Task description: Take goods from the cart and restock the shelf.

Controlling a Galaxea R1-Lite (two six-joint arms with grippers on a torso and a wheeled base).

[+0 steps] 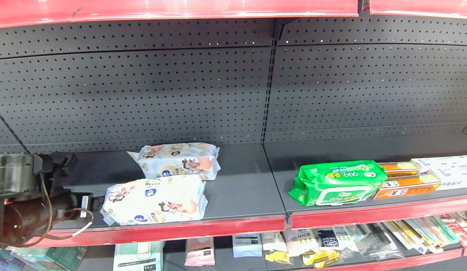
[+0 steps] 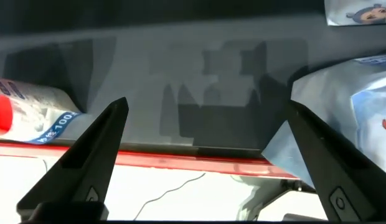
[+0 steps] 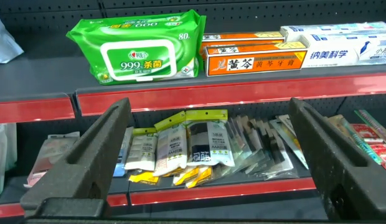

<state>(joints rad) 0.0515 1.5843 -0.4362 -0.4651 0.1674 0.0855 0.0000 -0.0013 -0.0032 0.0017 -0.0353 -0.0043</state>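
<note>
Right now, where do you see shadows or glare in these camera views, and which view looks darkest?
Left wrist view is darkest: the left gripper throws a blocky shadow on the grey shelf board. Head view: even light, pale sheen on the red strip overhead. Right wrist view: bright on the green wipes pack, dimmer on the lower shelf.

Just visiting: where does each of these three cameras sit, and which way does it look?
Head view: on the robot's head, facing forward and down at the shelf; left arm at its left edge.
Left wrist view: on the left arm, looking past the open left tool at a white printed pack.
Right wrist view: on the right arm, looking past the open right tool at the green wipes pack.
Shared: head and right wrist views both show the green wipes pack.
</note>
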